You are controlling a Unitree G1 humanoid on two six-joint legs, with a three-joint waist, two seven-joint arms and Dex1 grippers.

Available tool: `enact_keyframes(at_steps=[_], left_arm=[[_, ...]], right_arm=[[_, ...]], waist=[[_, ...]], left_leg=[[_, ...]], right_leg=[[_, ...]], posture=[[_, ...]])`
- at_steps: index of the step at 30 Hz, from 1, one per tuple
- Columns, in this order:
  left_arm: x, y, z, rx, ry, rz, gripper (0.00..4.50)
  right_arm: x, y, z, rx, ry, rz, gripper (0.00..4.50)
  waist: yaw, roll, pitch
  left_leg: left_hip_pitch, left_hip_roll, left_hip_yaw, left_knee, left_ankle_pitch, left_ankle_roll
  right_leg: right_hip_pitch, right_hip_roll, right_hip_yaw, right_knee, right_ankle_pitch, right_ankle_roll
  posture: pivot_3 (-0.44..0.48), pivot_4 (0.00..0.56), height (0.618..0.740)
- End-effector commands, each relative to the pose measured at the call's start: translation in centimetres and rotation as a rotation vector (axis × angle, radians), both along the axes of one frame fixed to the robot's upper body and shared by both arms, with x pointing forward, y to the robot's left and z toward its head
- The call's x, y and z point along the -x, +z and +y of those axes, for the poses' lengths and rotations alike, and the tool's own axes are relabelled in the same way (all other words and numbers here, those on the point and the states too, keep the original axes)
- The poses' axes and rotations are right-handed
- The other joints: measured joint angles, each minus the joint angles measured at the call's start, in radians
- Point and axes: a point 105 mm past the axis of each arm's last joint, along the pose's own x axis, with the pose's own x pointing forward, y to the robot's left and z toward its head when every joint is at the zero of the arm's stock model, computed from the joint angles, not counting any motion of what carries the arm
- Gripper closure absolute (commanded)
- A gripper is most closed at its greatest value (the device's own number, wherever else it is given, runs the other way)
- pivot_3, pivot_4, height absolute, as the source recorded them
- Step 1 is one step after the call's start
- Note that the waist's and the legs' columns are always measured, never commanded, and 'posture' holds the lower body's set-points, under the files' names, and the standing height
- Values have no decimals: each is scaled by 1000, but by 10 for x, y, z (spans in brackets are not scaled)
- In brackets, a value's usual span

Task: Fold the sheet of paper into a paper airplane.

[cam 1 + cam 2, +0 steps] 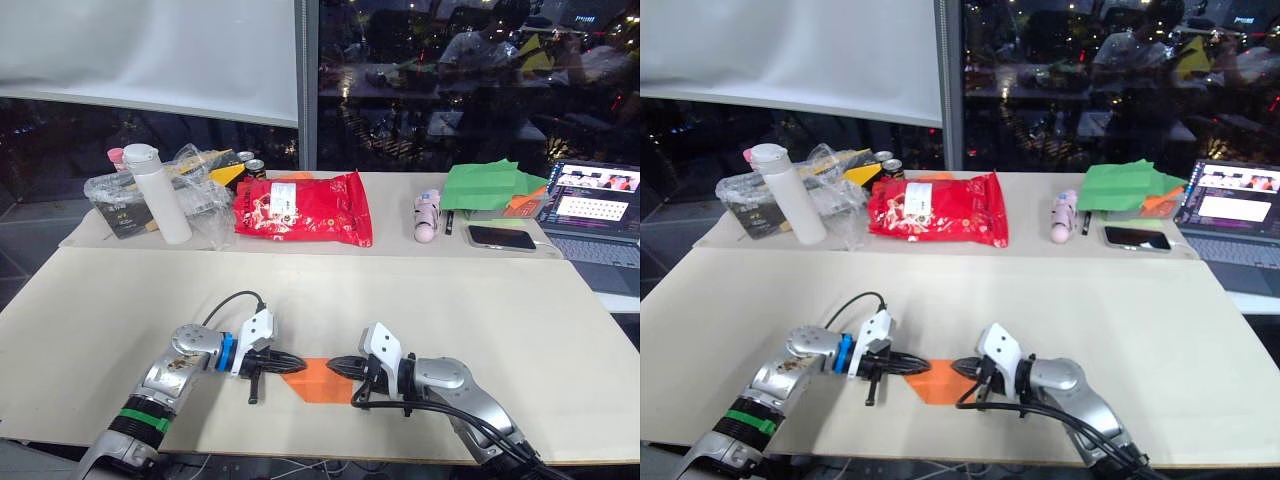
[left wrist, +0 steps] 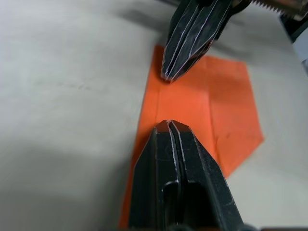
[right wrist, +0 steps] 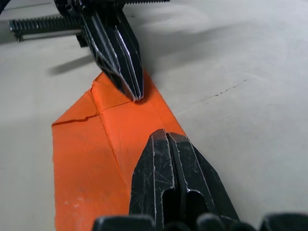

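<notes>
You have the folded orange sheet of paper (image 1: 320, 381) lying flat near the front edge of the pale table (image 1: 480, 310). Your left gripper (image 2: 169, 126) and right gripper (image 3: 166, 136), both clenched, press on it tip to tip. Dark window glass (image 1: 470, 80) stands behind the far edge.

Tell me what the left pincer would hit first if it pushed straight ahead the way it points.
Most likely the right pincer. The left pincer, shut, points across the folded orange paper straight at the right one's shut tips, though their relative height is unclear.
</notes>
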Motion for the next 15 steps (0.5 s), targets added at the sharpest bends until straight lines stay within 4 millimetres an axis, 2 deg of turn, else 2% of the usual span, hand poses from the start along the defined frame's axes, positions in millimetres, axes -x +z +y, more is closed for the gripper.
enact_keyframes(at_steps=[1,3,8,12,15], left_arm=[[-7,-4,39,-76,119,0,4500],[-9,-2,50,-85,157,-6,4500],[-17,15,63,-16,240,-17,4500],[-17,47,34,216,210,-16,4500],[-7,49,13,236,142,-11,4500]], right_arm=[[5,-27,-13,77,-44,82,4478],[6,-28,-12,76,-45,84,4478],[6,-30,-10,75,-46,89,4478],[6,-29,-7,76,-43,87,4478],[4,-27,-7,79,-42,76,4478]], waist=[[-1,0,0],[-1,0,-1],[0,-1,-1],[0,-2,-1],[3,-2,-2]], left_leg=[[0,0,0,0,0,0],[0,0,0,0,0,0],[0,0,0,0,0,0],[0,0,0,0,0,0],[-1,0,0,0,0,0]], right_leg=[[0,0,0,0,0,0],[1,0,0,0,0,0],[0,0,0,0,-1,-1],[0,0,0,0,-1,0],[0,0,0,0,-1,0]], posture=[[0,150,715],[0,150,715],[0,150,715],[0,150,715],[0,150,715]])
